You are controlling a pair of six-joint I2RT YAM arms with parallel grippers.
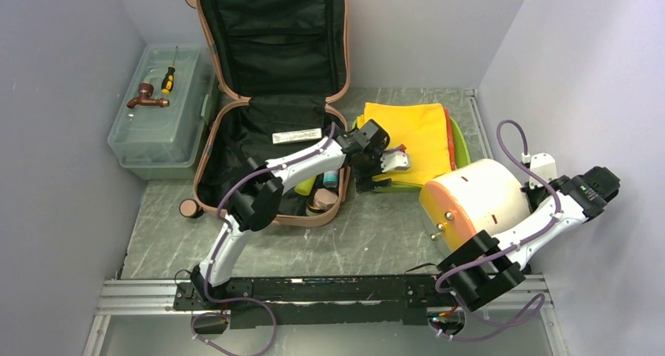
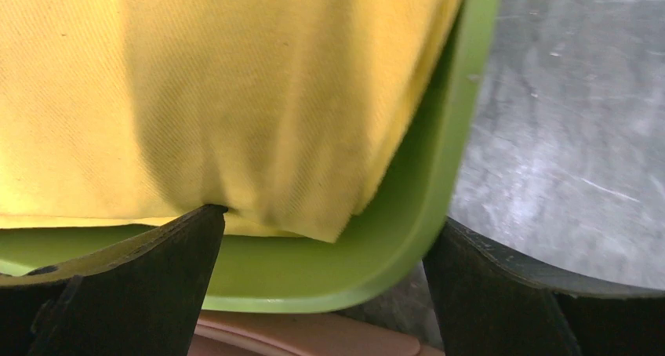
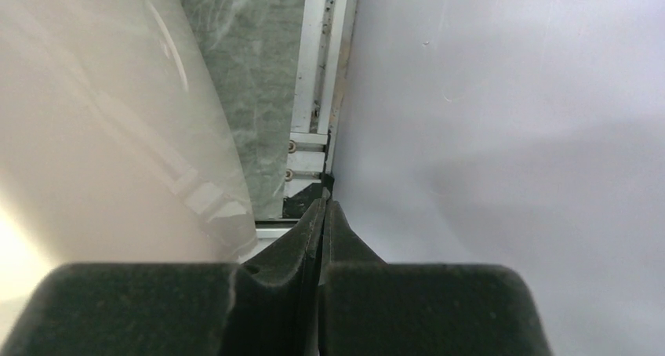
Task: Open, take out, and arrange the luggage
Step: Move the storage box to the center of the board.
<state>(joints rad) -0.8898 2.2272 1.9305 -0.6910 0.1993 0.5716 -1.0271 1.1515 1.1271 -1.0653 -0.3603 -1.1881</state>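
luggage (image 1: 270, 121) lying open; i'm reaching l arm across it, l gripper (image 2: 325, 223) gaping wide, empty, at green tray (image 2: 423, 183) edge; r gripper (image 3: 321, 215) pinching closed on nothing by wall (image 3: 510, 136), grey marbled table (image 1: 368, 238) underneath.

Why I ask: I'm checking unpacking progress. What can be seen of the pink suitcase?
The salmon-pink hard-shell suitcase lies open left of centre, black fabric lining showing. Its lid stands upright at the back; the base lies flat, holding a white label and a few small bottles at its near right corner. A wheel shows near left. The grey-green toolbox sits close on its left, the lime tray on its right; the left arm reaches across the base.
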